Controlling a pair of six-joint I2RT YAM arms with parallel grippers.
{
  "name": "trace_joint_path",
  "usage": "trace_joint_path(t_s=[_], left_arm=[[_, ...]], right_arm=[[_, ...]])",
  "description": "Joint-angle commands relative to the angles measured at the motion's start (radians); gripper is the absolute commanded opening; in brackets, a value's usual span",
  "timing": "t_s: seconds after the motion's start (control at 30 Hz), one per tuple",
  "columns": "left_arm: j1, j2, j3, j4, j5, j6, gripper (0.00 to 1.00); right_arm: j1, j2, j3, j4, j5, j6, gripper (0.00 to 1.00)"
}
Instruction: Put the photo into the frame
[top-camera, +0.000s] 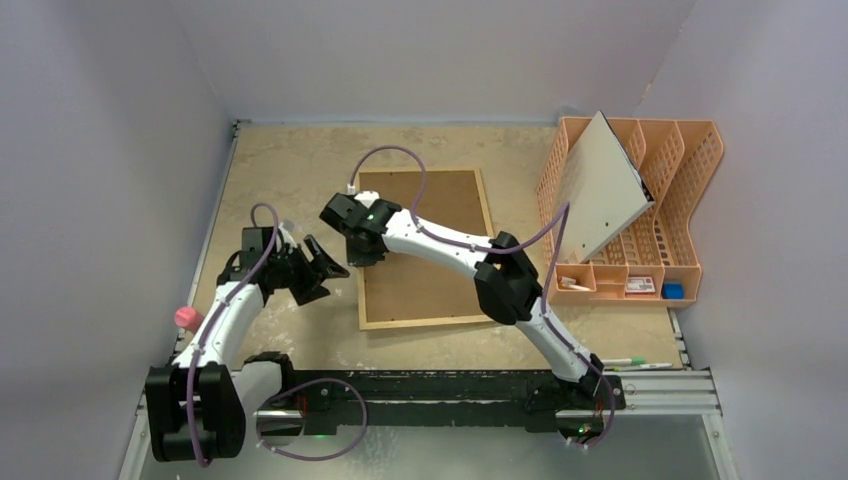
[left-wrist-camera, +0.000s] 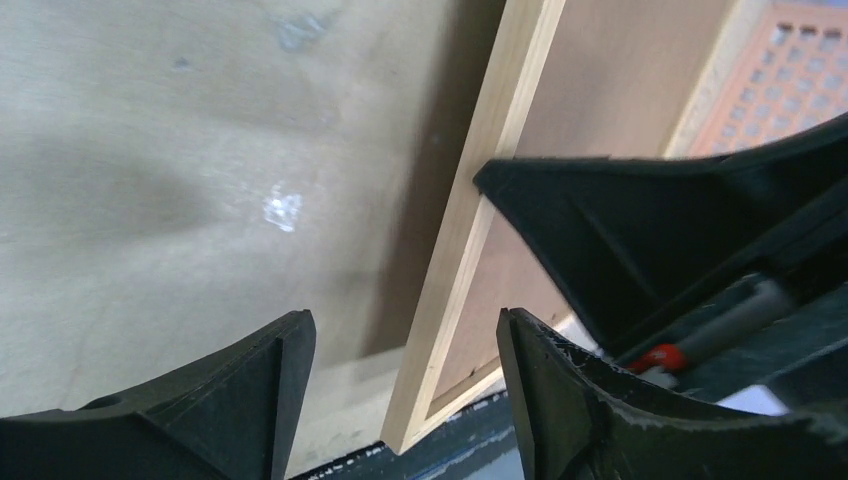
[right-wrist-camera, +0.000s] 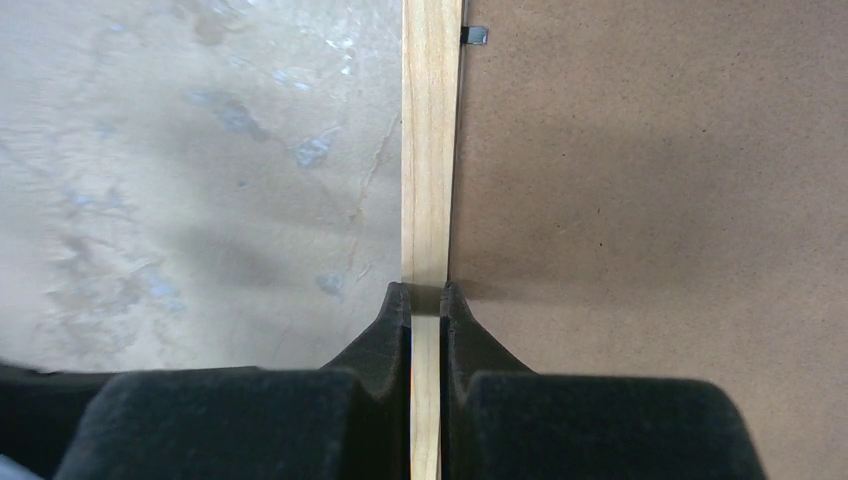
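Right fingers (right-wrist-camera: 392, 325) clamp the frame (right-wrist-camera: 432, 150) over scuffed plywood (right-wrist-camera: 200, 150) between grey walls (top-camera: 100, 150).

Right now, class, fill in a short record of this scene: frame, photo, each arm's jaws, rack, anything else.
frame: held a little above the table, brown back up
photo: not in view
right jaws: shut on the frame's left rail
left jaws: open, holding nothing, beside the frame's left rail
rack: orange, far right, grey-white board leaning in it
other: pink object at the table's left edge
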Motion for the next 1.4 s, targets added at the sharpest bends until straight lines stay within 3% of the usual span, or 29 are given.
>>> trace_joint_path(t_s=[0.0,0.3,0.8,0.87,1.07,1.13,1.2,1.27,1.37], left_arm=[[0.007,-0.002,-0.035,0.043,0.204,0.041,0.71],[0.005,0.100,-0.073,0.163,0.486,0.068,0.71],[-0.051,0.208,-0.128,0.406,0.497,-0.064,0.59],[-0.073,0.216,-0.123,0.439,0.509,-0.084,0.52],[-0.076,0.211,-0.065,0.446,0.514,-0.094,0.20],[-0.076,0.201,-0.044,0.439,0.505,-0.098,0.10],[-0.076,0.195,-0.016,0.424,0.499,-0.093,0.00],[-0.076,0.196,0.025,0.382,0.481,-0.067,0.00],[-0.076,0.207,0.116,0.265,0.443,-0.004,0.00]], right_arm=[[-0.016,-0.125,0.023,0.019,-0.038,0.040,0.00],[-0.030,-0.167,-0.002,0.050,-0.090,0.049,0.00],[-0.042,-0.222,-0.061,0.139,-0.194,0.076,0.00],[-0.046,-0.223,-0.057,0.151,-0.217,0.064,0.00],[-0.085,-0.232,-0.078,0.155,-0.296,0.010,0.00],[-0.100,-0.259,-0.107,0.170,-0.304,-0.010,0.05],[-0.119,-0.287,-0.126,0.174,-0.312,-0.028,0.17],[-0.138,-0.319,-0.140,0.177,-0.299,-0.044,0.32],[-0.171,-0.370,-0.158,0.194,-0.272,-0.068,0.47]])
